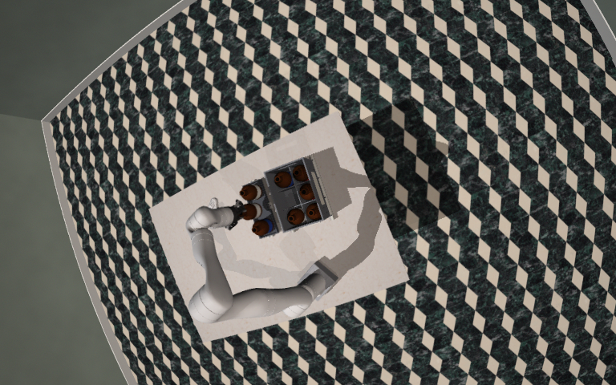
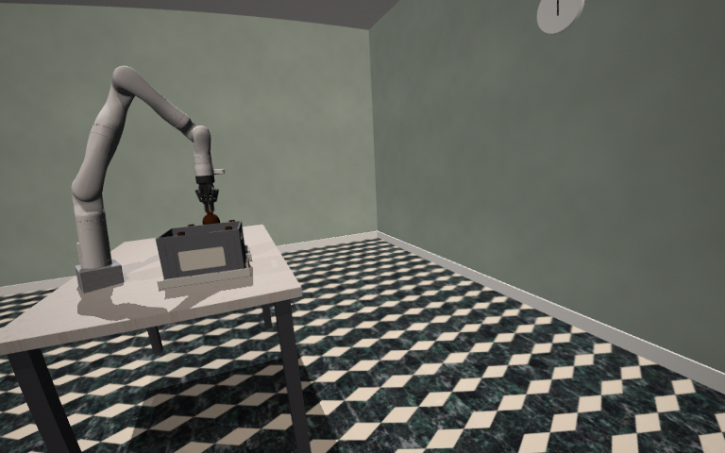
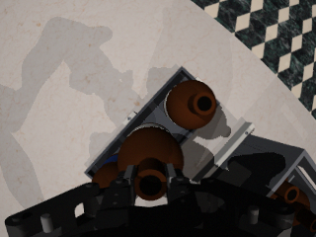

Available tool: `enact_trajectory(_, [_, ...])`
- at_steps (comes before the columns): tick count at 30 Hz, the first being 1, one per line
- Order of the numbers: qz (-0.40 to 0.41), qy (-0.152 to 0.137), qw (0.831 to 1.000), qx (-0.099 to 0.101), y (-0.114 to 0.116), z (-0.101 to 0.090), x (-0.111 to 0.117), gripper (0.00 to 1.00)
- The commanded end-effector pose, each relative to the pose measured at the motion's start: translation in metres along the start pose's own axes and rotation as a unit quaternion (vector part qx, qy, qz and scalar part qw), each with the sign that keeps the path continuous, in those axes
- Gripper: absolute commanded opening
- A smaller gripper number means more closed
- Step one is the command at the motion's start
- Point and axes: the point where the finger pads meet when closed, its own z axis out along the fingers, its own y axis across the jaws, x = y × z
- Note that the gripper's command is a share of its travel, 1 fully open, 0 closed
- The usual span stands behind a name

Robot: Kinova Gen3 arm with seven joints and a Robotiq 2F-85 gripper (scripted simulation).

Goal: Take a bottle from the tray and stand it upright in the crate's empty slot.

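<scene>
So from the top view, the gripper is clamped on the neck of the middle bottle, one of three brown ones lined up at the tray. The one on one side has a white band, and the one on the other has a blue band. Right beside the tray sits the crate with five brown bottles in it, and its empty slot is in the row nearest the tray, between two filled ones. From the exterior view, I can see the arm arching over and the gripper pointing down, with the held bottle's brown shoulder showing above the crate's far wall. The crate looks level on the table, but it hides the tray's base from here. Wrist view's the clincher: fingers on both sides of the neck, mouth of the bottle right between them. Can't tell whether its bottom is off the tray floor, honestly.
</scene>
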Motion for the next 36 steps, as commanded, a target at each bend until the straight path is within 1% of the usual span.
enact_trajectory(1, [0.0,0.003,1.0,-0.001,0.0004,-0.0042,0.0015,0.0])
enact_trajectory(13, [0.0,0.003,1.0,-0.001,0.0004,-0.0086,0.0014,0.0])
enact_trajectory(36, [0.0,0.003,1.0,-0.001,0.0004,-0.0089,0.0014,0.0])
